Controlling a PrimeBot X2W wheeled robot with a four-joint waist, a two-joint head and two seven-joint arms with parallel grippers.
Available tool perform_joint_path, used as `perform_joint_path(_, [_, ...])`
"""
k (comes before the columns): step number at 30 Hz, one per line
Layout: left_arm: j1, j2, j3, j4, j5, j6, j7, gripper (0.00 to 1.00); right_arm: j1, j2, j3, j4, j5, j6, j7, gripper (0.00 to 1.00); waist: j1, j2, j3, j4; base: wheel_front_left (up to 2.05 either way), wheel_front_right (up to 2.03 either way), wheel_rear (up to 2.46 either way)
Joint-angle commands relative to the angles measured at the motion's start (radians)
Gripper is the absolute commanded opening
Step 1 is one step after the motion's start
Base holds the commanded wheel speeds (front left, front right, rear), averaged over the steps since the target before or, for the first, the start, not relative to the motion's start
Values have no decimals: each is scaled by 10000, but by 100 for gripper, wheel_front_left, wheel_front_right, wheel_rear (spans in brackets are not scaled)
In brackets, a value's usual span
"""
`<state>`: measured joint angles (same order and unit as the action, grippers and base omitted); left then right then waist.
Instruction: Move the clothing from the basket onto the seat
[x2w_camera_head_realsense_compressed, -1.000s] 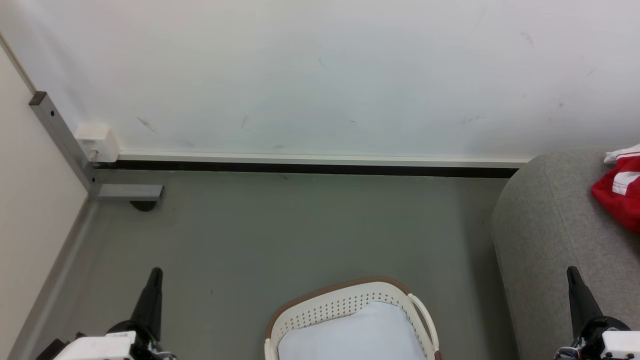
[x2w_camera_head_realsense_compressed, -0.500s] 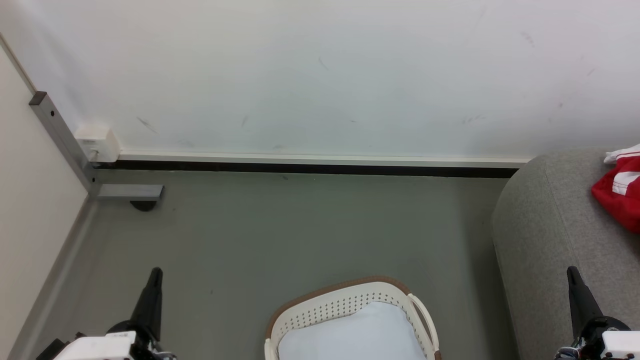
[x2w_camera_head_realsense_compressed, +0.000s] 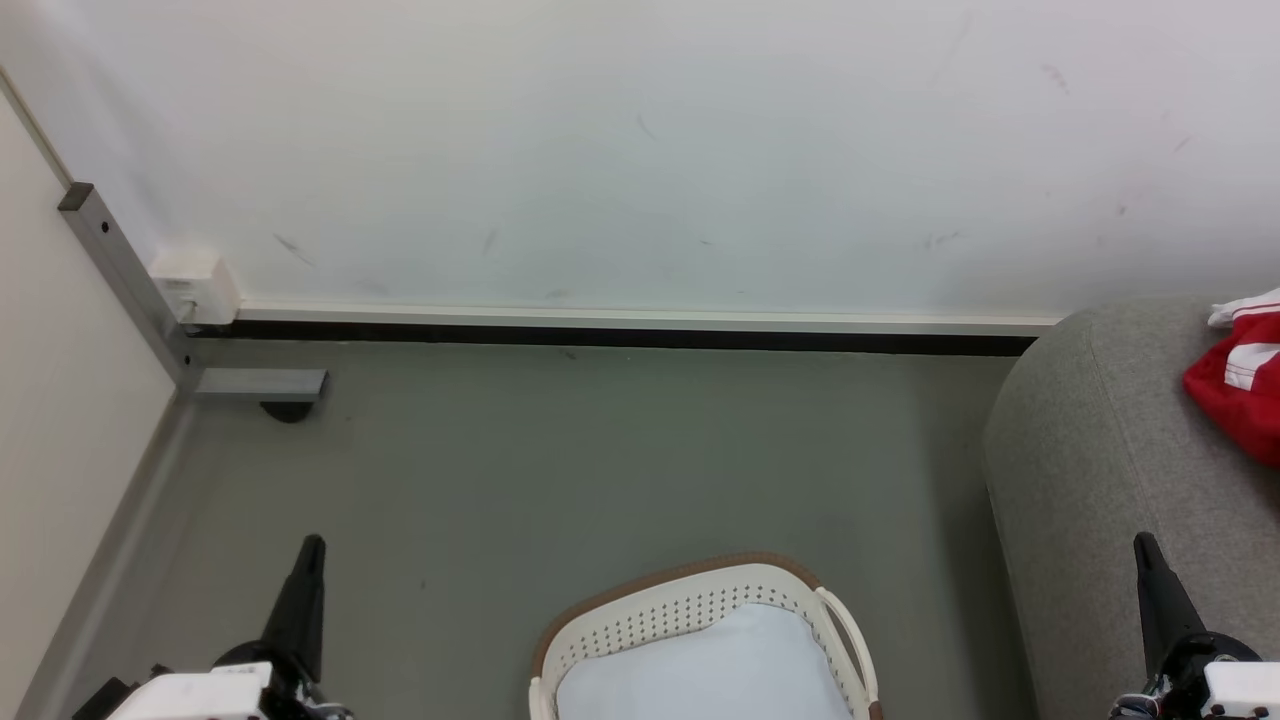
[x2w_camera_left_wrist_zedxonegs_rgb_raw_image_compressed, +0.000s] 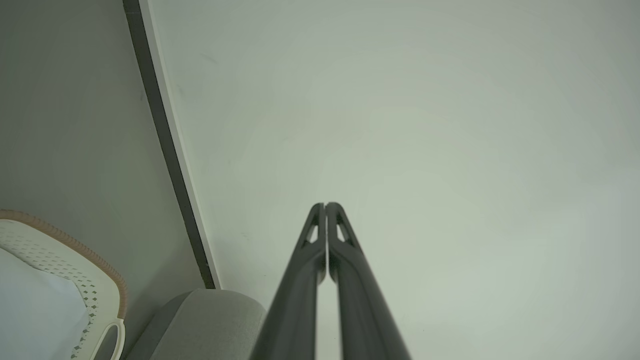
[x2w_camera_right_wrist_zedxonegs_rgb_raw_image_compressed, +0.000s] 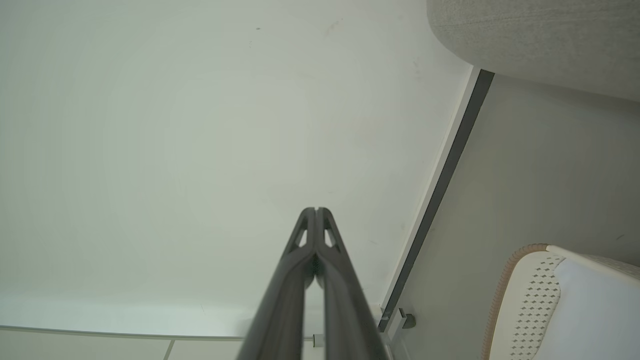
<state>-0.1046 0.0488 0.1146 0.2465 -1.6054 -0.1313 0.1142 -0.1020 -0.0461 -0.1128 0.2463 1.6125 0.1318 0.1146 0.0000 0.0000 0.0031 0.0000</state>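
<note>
You are looking down at a plain grey-green floor (x2w_camera_head_realsense_compressed: 600, 470) that runs to a scuffed white wall (x2w_camera_head_realsense_compressed: 640, 150), with a dark skirting strip (x2w_camera_head_realsense_compressed: 600, 335) along their join. In the left corner, a grey metal post (x2w_camera_head_realsense_compressed: 115, 265) leans up the wall. A small white plastic box (x2w_camera_head_realsense_compressed: 193, 285) sits beside it, and a short grey metal bar (x2w_camera_head_realsense_compressed: 262, 383) lies on the floor.

The oval white plastic basket (x2w_camera_head_realsense_compressed: 690, 605), with a brown rim and rows of small holes, stands on the floor at the bottom centre, cut by the frame edge. Something pale bluish-white and smooth (x2w_camera_head_realsense_compressed: 700, 670) fills its inside; you cannot tell what it is. The large grey speckled upholstered seat (x2w_camera_head_realsense_compressed: 1100, 480) stands just beside the basket on the right. The bright red soft fabric clothing (x2w_camera_head_realsense_compressed: 1240, 390) with white stripes lies on top of the seat, at the right edge of the head view and well apart from the basket.

Your left end effector (x2w_camera_head_realsense_compressed: 313, 545) hangs over the floor at the lower left. Your right end effector (x2w_camera_head_realsense_compressed: 1143, 545) is in front of the seat at the lower right.

The head view gives you the clothing and the corner fittings. The wrist views give you the finger detail: each pair of long dark fingers is pressed together tip to tip against the bare wall, closed on nothing. The left wrist view adds the basket's white handle close to the seat's rounded corner.
</note>
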Motion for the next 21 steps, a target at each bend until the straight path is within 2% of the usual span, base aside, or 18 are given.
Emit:
perform_joint_path(1, [-80,20,16,-34,-135,11,34,0,-118,-78,-39,-52,11,-21,24,0,0,0,0,0,0,0,0])
perform_joint_path(21, [-80,20,14,-35,-136,11,33,0,-118,-78,-39,-52,11,-21,23,0,0,0,0,0,0,0,0])
